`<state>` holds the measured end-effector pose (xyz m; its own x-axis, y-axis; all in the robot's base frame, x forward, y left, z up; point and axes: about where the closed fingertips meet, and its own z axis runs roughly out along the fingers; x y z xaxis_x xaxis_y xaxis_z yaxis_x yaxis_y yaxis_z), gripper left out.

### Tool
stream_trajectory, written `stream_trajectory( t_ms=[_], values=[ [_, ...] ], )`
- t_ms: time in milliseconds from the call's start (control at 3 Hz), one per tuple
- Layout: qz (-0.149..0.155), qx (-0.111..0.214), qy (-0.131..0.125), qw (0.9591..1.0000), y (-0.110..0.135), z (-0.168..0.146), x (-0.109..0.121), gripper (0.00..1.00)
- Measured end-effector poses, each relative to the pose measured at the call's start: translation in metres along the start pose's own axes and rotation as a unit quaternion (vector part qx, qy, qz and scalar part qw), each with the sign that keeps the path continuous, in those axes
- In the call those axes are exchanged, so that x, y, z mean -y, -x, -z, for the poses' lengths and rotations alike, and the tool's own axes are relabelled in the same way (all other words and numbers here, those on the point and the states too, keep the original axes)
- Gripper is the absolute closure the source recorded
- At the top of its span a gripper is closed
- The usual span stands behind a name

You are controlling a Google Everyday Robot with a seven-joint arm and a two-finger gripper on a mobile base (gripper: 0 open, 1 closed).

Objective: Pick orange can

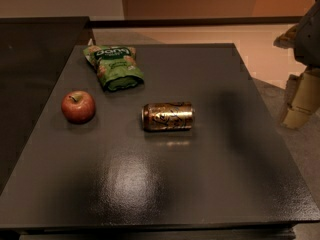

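The orange can lies on its side near the middle of the dark table. It is shiny orange-bronze with dark swirl graphics. My gripper hangs at the far right edge of the view, beyond the table's right side and well to the right of the can. Its two pale fingers stand apart with nothing between them. Part of the gripper is cut off by the frame's edge.
A red apple sits left of the can. A green snack bag lies at the table's back left. A dark counter adjoins the table on the left. Floor lies to the right and behind.
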<state>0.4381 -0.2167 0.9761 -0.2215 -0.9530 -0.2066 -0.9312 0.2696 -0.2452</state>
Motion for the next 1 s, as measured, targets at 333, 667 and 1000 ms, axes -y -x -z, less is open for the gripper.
stream_trajectory(
  t_ms=[333, 667, 1000],
  values=[
    [0.000, 0.000, 0.000, 1.0000, 0.000, 0.000, 0.000, 0.00],
    [0.008, 0.002, 0.003, 1.0000, 0.005, 0.001, -0.001, 0.00],
    [0.050, 0.010, 0.022, 0.9985, 0.034, -0.016, -0.008, 0.00]
  ],
)
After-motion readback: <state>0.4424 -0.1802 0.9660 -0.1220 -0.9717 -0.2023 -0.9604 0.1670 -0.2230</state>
